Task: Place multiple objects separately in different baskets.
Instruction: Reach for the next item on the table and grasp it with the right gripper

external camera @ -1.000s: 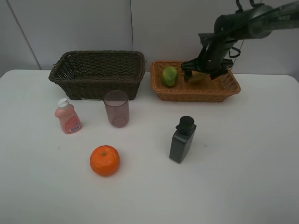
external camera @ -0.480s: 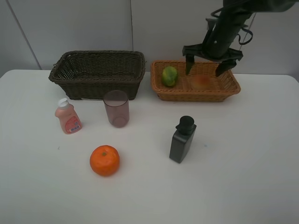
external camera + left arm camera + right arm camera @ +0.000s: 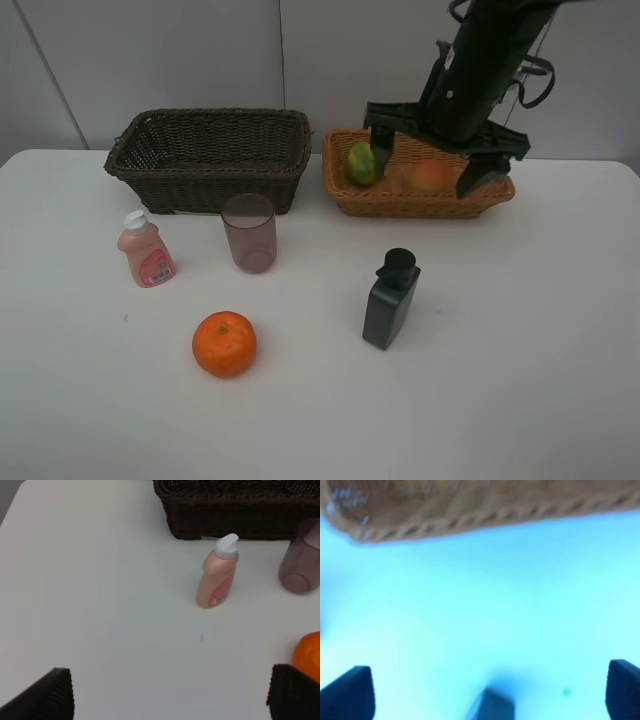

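The right arm point(image 3: 485, 60) slants down from the upper right of the high view, its wrist pointing steeply downward. It ends at the tan basket point(image 3: 420, 207), which stands at the back of the bench point(image 3: 520, 340). The right hand point(image 3: 428, 174) hangs raised over the basket's front edge with its 2 fingers spread wide apart, clamped on nothing. One finger is on the side of the green citrus point(image 3: 361, 163), the other by the basket's right end.

The basket holds 2 fruits. The green citrus lies at its left end and the peach point(image 3: 432, 178) near its middle, a little apart from each other.

The right wrist view is blurred and tinted blue. It shows the woven rim of the tan basket, bare bench, and a dark shape between the fingers that is probably the cap of the black bottle point(image 3: 390, 299).

The left hand point(image 3: 170, 700) shows only in its own wrist view. Its 2 fingers are wide apart above bare bench and hold nothing. Ahead of it the pink bottle point(image 3: 216, 572) stands upright, just in front of the dark basket point(image 3: 235, 510).

4 objects stand on the bench outside the baskets. The pink bottle is at the left and the cup point(image 3: 249, 232) is just in front of the dark basket. The orange point(image 3: 224, 343) is nearer the front, and the black bottle stands upright in front of the tan basket.
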